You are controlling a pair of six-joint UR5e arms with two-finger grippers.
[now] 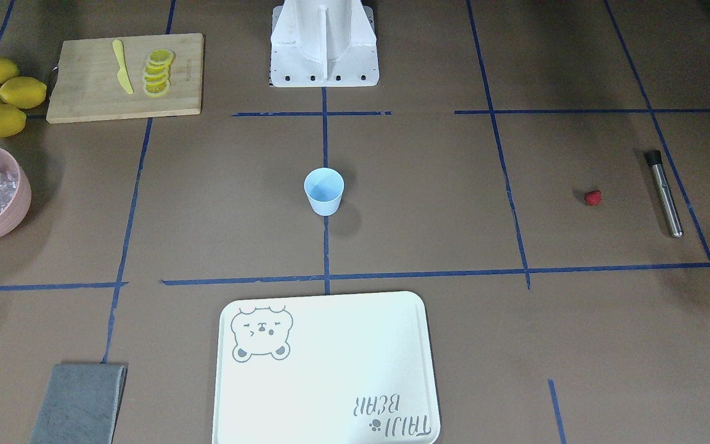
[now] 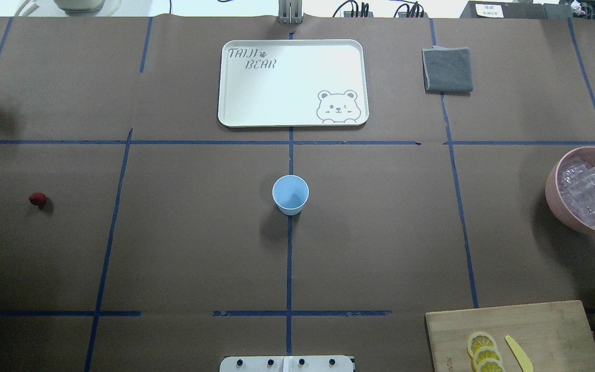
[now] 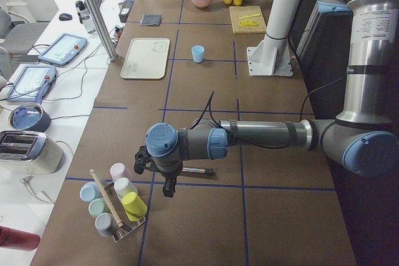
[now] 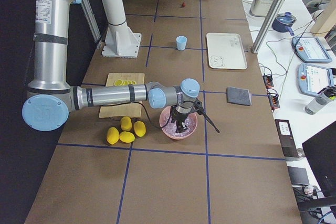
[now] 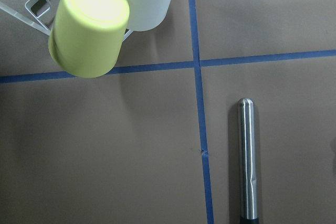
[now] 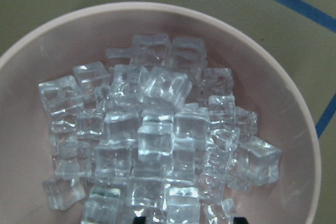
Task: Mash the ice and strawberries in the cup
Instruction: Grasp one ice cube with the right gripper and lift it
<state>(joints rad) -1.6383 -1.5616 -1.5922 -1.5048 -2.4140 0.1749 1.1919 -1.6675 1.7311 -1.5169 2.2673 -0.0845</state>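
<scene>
Right wrist-mounted view, ice [image 6: 152,140] heaped in pink bowl [image 6: 294,103], right hand [image 4: 182,123] just above.

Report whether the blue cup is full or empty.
Empty: the cup shows only bare blue inside; ice sits in the pink bowl, strawberry on the table.

Cup [image 2: 290,194] ctr, strawberry [image 2: 37,199] far L, ice [image 2: 586,196] in bowl [image 2: 554,199] far R

cup [image 1: 323,191] light blue; strawberry [image 1: 593,197] red; ice [image 6: 152,145] clear; bowl [image 6: 294,119] pink; tray [image 2: 287,82] white, grey bear print; cloth [image 2: 447,70] seemingly grey
</scene>
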